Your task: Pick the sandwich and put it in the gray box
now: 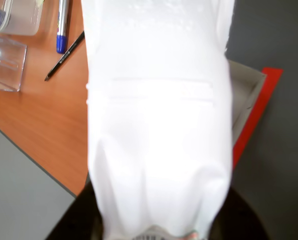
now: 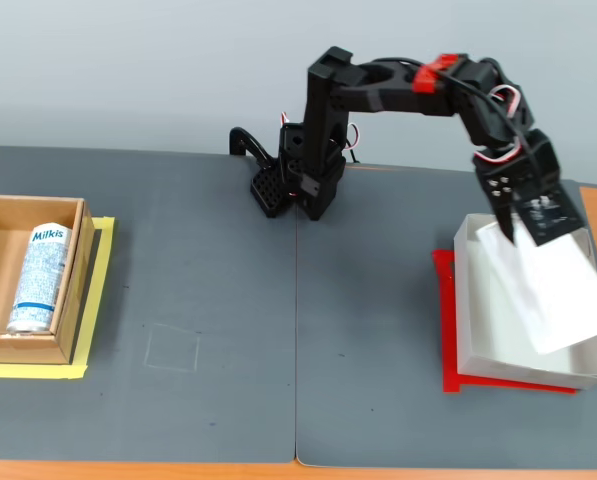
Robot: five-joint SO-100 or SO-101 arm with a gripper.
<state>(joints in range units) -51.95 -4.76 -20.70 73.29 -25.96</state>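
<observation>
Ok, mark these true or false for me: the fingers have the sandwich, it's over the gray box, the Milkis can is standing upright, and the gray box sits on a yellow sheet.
1. The gripper holds the sandwich: true.
2. The sandwich hangs over the gray box: true.
3. The Milkis can stands upright: false, it lies on its side in the brown box.
4. The gray box sits on a yellow sheet: false, the sheet under it is red.
</observation>
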